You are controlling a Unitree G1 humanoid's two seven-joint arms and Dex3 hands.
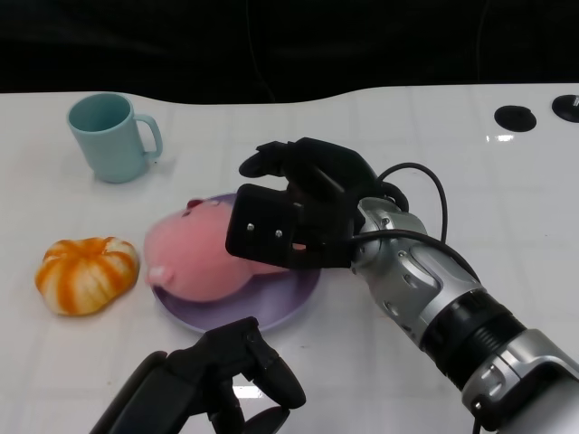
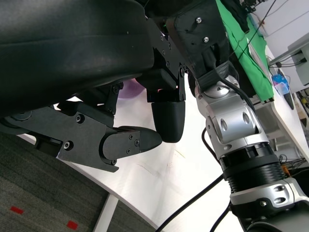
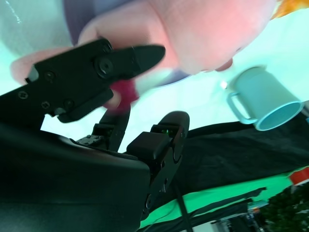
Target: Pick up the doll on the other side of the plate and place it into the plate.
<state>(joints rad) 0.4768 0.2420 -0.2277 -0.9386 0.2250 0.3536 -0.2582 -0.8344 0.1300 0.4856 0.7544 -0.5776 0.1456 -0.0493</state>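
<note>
Silver right forearm comes in from lower right of head view, angled up-left across the table (image 1: 434, 163), wrist bent so the right hand (image 1: 303, 212) sits over the plate (image 1: 298, 294). Fingers arch over the far side of the doll (image 1: 194, 253), thumb plate in front of its near side. Right wrist view: thumb (image 3: 96, 72) lies against the pink plush, other fingers (image 3: 166, 140) spread apart past it; whether it truly grips the doll or only touches it, cannot tell.

Doll is pink, lying on the purple plate, head toward the robot's left and hanging slightly over the rim. Plate mostly covered by doll and hand.

Left hand (image 1: 217, 380) low at near edge of table, fingers curled in, nothing in it. Left wrist view shows its fingers (image 2: 130, 142) bent over the table edge, with carpet floor (image 2: 43, 193) below.

Orange pumpkin toy (image 1: 88, 274) just left of the plate, apart from it. Teal mug (image 1: 113, 137) further back left, upright, handle to the right. White table, two black round holes (image 1: 516, 116) at far right. Black backdrop behind; green cloth (image 2: 241, 38) seen in wrist views.
</note>
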